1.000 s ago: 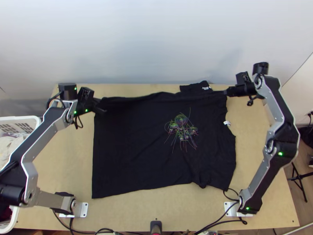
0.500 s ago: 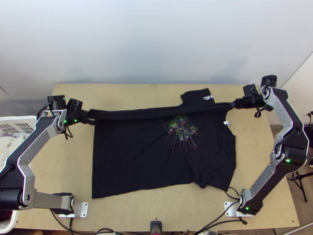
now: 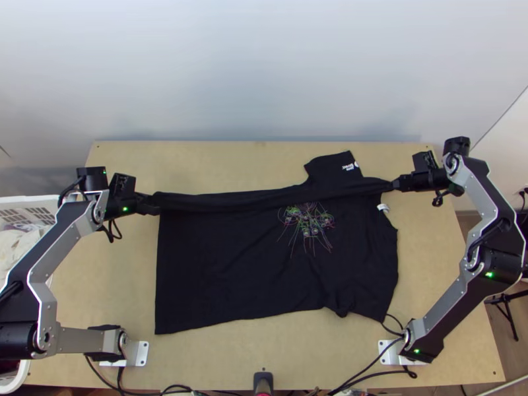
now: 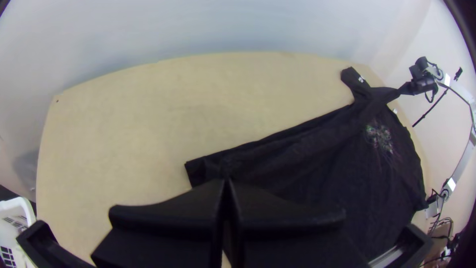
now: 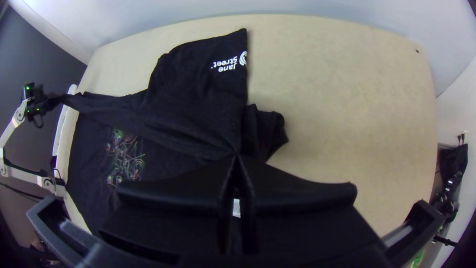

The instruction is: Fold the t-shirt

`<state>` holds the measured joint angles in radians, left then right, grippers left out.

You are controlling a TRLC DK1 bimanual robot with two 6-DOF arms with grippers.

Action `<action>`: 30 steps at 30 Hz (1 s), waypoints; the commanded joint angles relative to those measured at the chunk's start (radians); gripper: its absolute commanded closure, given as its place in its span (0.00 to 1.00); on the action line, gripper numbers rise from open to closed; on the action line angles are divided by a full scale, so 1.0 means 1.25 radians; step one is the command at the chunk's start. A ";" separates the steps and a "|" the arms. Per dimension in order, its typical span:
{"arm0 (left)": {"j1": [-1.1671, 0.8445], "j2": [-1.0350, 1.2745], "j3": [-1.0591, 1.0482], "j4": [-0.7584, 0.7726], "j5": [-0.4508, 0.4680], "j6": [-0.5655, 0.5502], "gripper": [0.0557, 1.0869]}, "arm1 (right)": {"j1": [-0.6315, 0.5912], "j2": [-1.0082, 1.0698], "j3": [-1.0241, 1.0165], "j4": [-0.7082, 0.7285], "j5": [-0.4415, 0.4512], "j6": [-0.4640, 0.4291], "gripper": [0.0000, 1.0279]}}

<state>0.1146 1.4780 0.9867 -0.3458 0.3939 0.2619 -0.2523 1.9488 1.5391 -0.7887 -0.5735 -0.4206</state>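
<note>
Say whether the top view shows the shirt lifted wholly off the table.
No, most of the shirt lies spread on the table.

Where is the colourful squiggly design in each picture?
Top view: the design is right of centre.
Left wrist view: the design is far off, towards the right gripper.
Right wrist view: the design is beside the held strip of cloth.
Landmark: white-lettered sleeve, across the strip from the design.
</note>
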 commanded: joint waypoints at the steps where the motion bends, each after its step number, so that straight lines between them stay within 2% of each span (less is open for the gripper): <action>1: -0.045 -0.001 -0.019 -0.045 0.008 0.008 0.96 | 0.008 -0.024 -0.022 0.000 -0.003 -0.012 0.97; 7: -0.012 -0.037 -0.030 -0.049 0.009 -0.019 0.96 | -0.004 -0.084 -0.057 0.000 -0.004 -0.016 0.97; 11: 0.019 -0.082 -0.035 -0.049 0.009 -0.029 0.96 | -0.006 -0.139 -0.090 0.000 -0.004 -0.057 0.97; 19: 0.038 -0.074 -0.065 -0.041 0.008 -0.035 0.96 | -0.004 -0.266 -0.197 0.000 -0.026 -0.075 0.97; 24: 0.020 -0.062 -0.069 -0.041 0.008 -0.033 0.96 | -0.007 -0.266 -0.284 0.000 -0.023 -0.125 0.97; 30: 0.020 -0.061 -0.078 -0.062 0.008 -0.023 0.96 | -0.033 -0.257 -0.317 0.000 -0.019 -0.138 0.97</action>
<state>0.1421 1.3956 0.9043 -0.4023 0.4038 0.2203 -0.2699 1.6379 1.2114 -0.7883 -0.5995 -0.5640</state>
